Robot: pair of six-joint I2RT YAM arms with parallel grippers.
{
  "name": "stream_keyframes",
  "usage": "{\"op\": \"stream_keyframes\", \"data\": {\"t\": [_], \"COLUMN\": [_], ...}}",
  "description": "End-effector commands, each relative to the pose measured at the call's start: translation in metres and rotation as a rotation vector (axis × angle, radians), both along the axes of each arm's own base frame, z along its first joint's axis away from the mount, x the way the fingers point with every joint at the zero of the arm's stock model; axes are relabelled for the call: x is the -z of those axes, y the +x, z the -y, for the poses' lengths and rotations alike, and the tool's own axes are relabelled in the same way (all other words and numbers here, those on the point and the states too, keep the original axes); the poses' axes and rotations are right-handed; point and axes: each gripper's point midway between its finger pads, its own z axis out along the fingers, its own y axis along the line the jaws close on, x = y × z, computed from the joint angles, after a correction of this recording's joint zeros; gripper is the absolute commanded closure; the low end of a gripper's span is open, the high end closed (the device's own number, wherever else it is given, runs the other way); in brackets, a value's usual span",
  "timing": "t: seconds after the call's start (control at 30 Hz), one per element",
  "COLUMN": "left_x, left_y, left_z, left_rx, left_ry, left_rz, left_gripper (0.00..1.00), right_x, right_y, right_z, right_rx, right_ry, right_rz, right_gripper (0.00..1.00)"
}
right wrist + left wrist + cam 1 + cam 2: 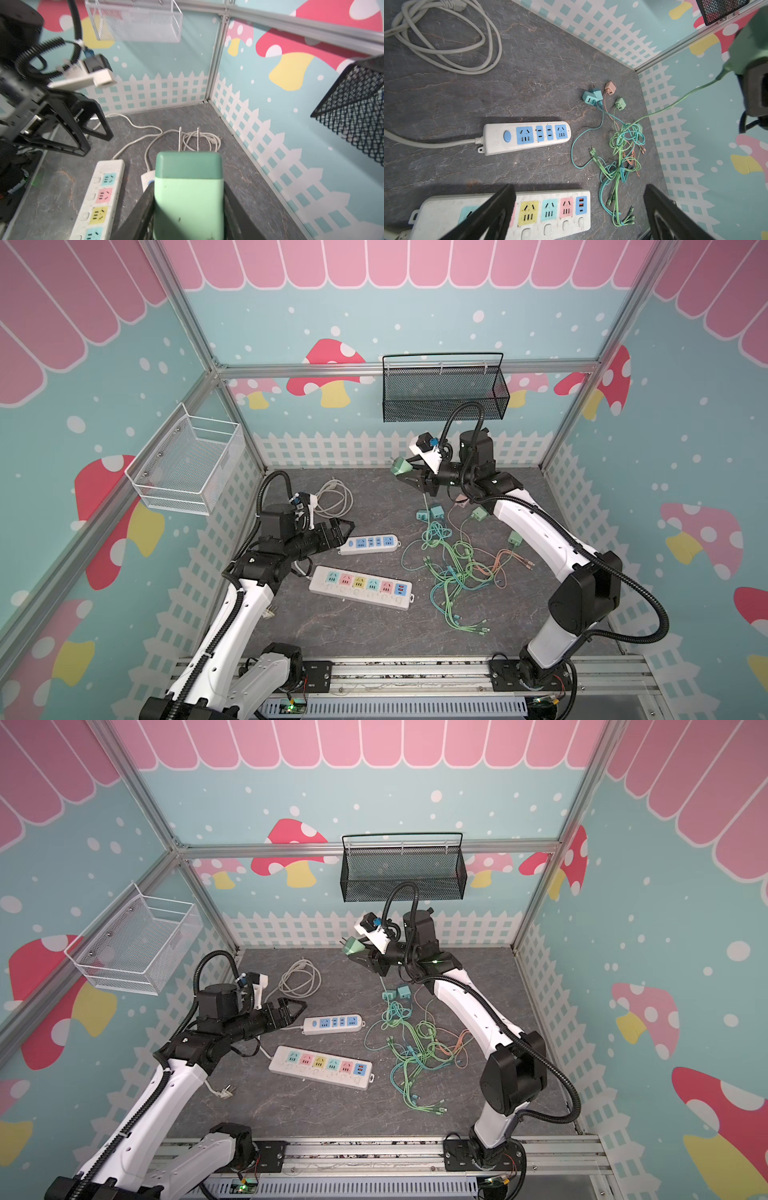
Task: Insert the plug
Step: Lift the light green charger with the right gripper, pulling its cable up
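Observation:
My right gripper is shut on a light green plug and holds it high over the back of the table. Its two metal prongs point away from the wrist. Its green cable hangs down to a tangle of cables. My left gripper stands open and empty just left of a small white power strip with blue sockets. In front of it lies a longer strip with coloured sockets.
Loose teal plugs, green plugs and a pink one lie by the tangle. A coiled white cable rests at the back left. A black mesh basket and a white wire basket hang on the walls.

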Motion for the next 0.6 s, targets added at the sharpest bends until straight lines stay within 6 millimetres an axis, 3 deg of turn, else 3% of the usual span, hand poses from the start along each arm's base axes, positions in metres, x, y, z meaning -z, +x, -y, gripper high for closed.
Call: {"op": "stream_keyframes", "data": {"t": [0.0,0.17,0.33,0.57], "left_x": [-0.004,0.003,0.011,0.022], "left_y": [0.000,0.007,0.015,0.026], "left_z": [0.005,0.017,0.052,0.080], "left_rx": [0.023,0.053,0.138,0.168], "left_ry": [-0.024,-0.059,-0.064,-0.022], "left_rz": [0.017,0.034,0.057,0.040], "left_gripper": [0.05,0.12,0.19,0.18], "right_x": [-0.082,-0.097,-0.110,-0.157], "right_y": [-0.029,-0.023,-0.027,-0.050], "right_z": [0.006,0.014,0.020,0.042], "right_rx": [-0.064,0.000,0.003,-0.007], "right_ry": [0.144,0.178,0.212,0.304], "right_rz": [0.144,0.138,0.132,0.195], "right_gripper": [0.63,0.62,0.62,0.62]}}
